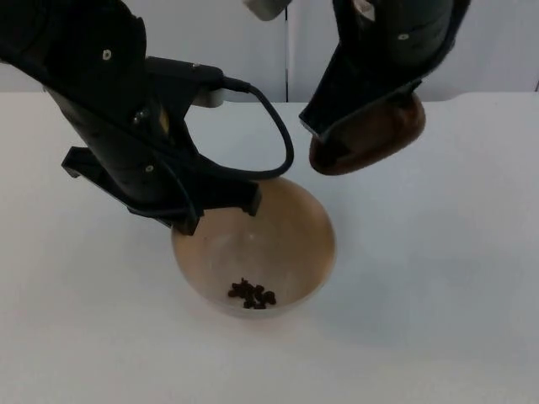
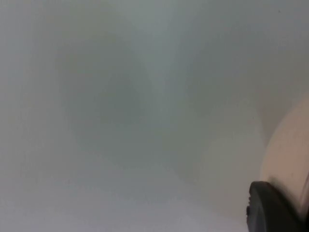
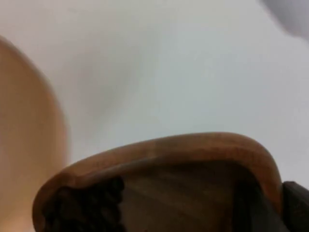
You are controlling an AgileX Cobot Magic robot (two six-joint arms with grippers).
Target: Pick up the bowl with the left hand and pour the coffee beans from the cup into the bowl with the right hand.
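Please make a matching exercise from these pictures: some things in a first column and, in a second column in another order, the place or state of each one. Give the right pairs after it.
Column 1
1. bowl
2. cup
3. coffee beans
4. table

Column 2
A. dark brown, tilted, held in the right tool
B. white, under everything
C. pale wood colour, its rim held by the left tool
D. a small dark heap on the bottom of the bowl

Pairs: 1-C, 2-A, 3-D, 4-B

The right wrist view also shows more beans inside the cup, near its rim.
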